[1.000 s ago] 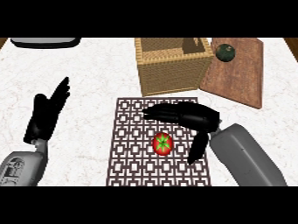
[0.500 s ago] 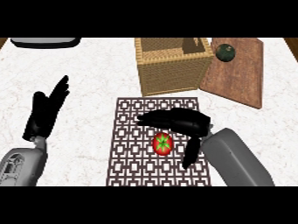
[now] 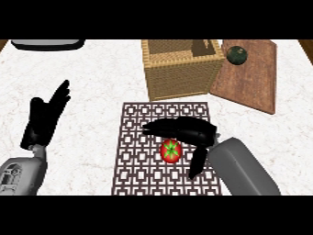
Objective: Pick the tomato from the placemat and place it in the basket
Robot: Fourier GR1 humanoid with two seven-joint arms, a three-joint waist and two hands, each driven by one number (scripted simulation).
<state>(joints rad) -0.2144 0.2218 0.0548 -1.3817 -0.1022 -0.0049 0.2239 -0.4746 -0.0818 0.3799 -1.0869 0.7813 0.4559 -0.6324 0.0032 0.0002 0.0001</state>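
- Red and topped with a green star-shaped stalk, the tomato (image 3: 171,151) is lying near the middle of the patterned placemat (image 3: 136,160), which is reaching to the counter's near edge.
- We are holding our right hand (image 3: 189,131) over the tomato's far side, fingers (image 3: 157,127) stretched out to the left and thumb (image 3: 198,161) hanging down on its right; they are spread apart and not clamped on it, and we cannot tell whether they are touching it.
- Our right forearm (image 3: 243,172) is crossing the placemat's right edge.
- We are resting our left hand (image 3: 45,118) open, fingers up, over the white marble counter (image 3: 97,78) toward its left edge.
- A wicker basket (image 3: 179,71) is standing beyond the placemat's far edge; a dark shape is showing inside, too small to make out.
- A wooden board (image 3: 247,82) is lying just right of the basket, carrying a dark green round thing (image 3: 237,55) at its far end.
- A grey object (image 3: 47,44) at the counter's far left corner is being cut off by the view.
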